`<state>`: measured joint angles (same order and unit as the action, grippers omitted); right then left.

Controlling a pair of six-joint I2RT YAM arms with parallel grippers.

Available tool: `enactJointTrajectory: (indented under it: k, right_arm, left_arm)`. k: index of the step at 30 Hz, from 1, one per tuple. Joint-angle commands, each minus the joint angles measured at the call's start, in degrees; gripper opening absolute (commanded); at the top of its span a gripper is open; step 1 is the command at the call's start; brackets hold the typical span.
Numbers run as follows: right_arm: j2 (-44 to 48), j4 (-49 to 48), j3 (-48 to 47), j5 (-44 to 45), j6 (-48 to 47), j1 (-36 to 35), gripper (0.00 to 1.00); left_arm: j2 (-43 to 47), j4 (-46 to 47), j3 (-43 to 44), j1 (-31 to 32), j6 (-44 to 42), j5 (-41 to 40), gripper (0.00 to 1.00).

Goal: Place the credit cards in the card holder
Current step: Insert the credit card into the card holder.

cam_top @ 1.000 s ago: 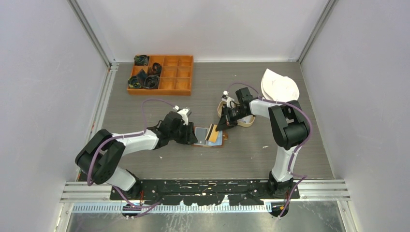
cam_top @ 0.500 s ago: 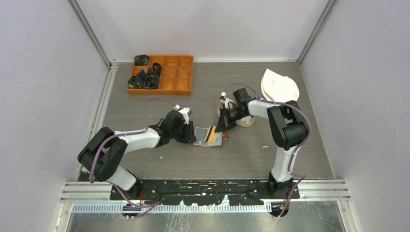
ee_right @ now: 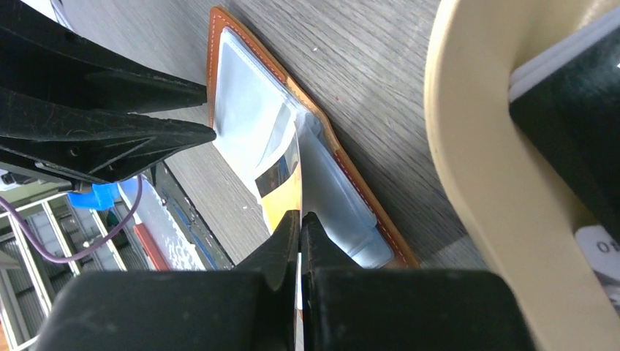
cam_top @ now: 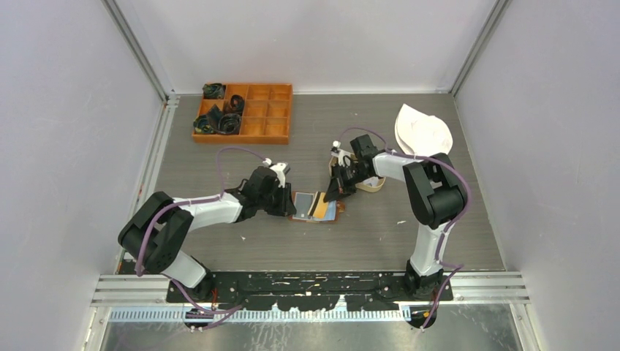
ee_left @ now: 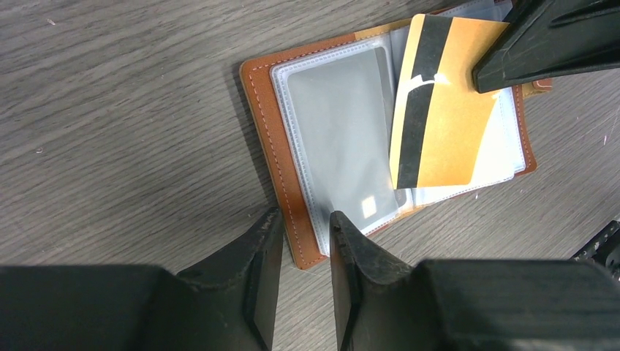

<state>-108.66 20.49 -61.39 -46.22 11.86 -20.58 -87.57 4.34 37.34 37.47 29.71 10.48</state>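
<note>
Your R gripper (ee_right: 300, 216) is clamped on a yellow credit card (ee_left: 439, 110), tilted on edge over the open card holder (cam_top: 303, 205), which lies flat near mid-table (cam_top: 365, 241) btw both arms. L gripper (ee_left: 303, 216) shows a narrow gap at the holder's corner on its side; can't tell if it pins it. Card's long axis runs approx along the holder's fold, low edge at the fold, so R arm prob. feeds it toward L.
</note>
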Motion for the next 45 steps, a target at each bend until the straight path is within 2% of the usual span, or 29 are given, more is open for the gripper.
enactJointTrajectory:
  k: [1, 9, 27, 45]
  right_arm:
    - [4.27, -4.29, 1.36, 5.94, 1.87, -0.27, 0.01]
    - [8.54, -9.0, 3.97, 8.45, 4.16, 0.8, 0.01]
    - [9.05, -9.54, 4.44, 12.37, 4.05, 0.85, 0.01]
    - [6.9, -9.4, 3.76, 6.79, 3.89, -0.94, 0.01]
  left_arm:
    - [-0.85, -0.39, 1.77, -0.04, -0.29, 0.72, 0.31]
    - [-0.84, -0.47, 1.86, -0.07, -0.32, 0.9, 0.3]
    - [-1.05, -0.3, 1.94, -0.05, 0.23, 1.91, 0.29]
    - [-1.37, -0.3, 2.3, -0.1, 0.31, 2.44, 0.29]
